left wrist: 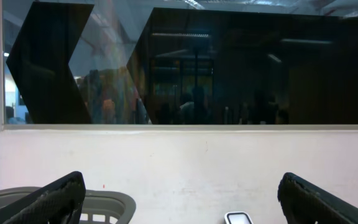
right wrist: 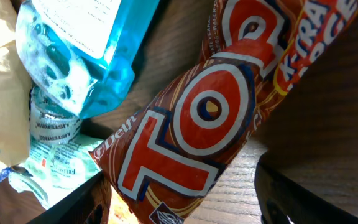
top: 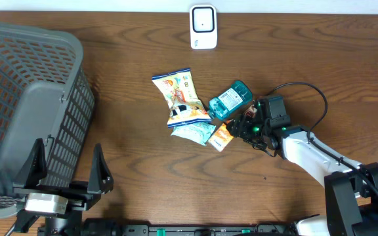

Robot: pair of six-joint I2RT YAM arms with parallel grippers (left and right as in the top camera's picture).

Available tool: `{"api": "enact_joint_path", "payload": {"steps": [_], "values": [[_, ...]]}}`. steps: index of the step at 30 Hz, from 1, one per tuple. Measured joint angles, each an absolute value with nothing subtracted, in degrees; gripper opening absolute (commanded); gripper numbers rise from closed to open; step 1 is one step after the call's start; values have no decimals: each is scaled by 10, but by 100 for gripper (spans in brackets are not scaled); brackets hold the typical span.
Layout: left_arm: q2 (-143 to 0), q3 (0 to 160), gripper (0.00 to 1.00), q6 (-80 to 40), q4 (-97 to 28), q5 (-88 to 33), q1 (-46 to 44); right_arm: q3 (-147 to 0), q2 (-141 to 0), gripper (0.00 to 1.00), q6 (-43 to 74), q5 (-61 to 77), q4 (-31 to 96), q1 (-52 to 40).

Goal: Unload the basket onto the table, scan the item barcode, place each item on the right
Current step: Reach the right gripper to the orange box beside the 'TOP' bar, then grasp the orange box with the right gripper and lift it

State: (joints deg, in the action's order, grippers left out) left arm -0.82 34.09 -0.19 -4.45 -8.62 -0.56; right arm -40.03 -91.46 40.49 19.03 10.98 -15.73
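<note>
Right pincer (top: 241, 126) (right wrist: 179, 186): jaws partly spread, straddling the near end of an orange snack wrapper (right wrist: 191, 118) (top: 222, 136). One pad meets the wrapper's edge and a strip of bare wood shows before the other, so no firm pinch is evident. Wrapper lettering reads "TOP" in large red and white characters, with a fragment "Delf" beside it and "KTRA" further up; no barcode is visible on this face. Just beyond the jaws a teal bottle (right wrist: 86, 50) (top: 230, 99) with a white label, print unreadable, crowds the wrapper, overlying a pale green sachet (right wrist: 48, 155) (top: 192, 131). A printed snack bag (top: 179, 95) lies further out. The white scanner (top: 203, 27) (left wrist: 238, 218) stands well beyond the pile. Left pincer (top: 64, 177) (left wrist: 182, 205): fully spread, empty, beside the grey basket (top: 71, 111) (left wrist: 104, 202).
</note>
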Motion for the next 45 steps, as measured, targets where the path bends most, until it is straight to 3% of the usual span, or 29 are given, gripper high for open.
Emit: {"api": "enact_joint_path", "payload": {"steps": [6,18,26,32,38,42,45], "values": [[-8,341,99,-2,-44,-86,-6,-402,-915,97,368,186,86,-164],[-8,341,99,-2,-45,-86,-6,-401,-922,99,34,352,26,-164],[-8,341,99,-2,-53,-86,-6,-401,-926,69,-28,363,66,-164],[-8,341,99,-2,-53,-86,-6,-402,-978,65,-44,371,63,-161],[-8,341,99,-2,-54,-86,-6,-420,-1014,43,-51,404,61,-140],[-8,341,99,-2,-53,-86,-6,-421,-1022,4,-40,410,62,-131],[-8,341,99,-2,-53,-86,-6,-420,-1027,1,-32,429,63,-121]]}}
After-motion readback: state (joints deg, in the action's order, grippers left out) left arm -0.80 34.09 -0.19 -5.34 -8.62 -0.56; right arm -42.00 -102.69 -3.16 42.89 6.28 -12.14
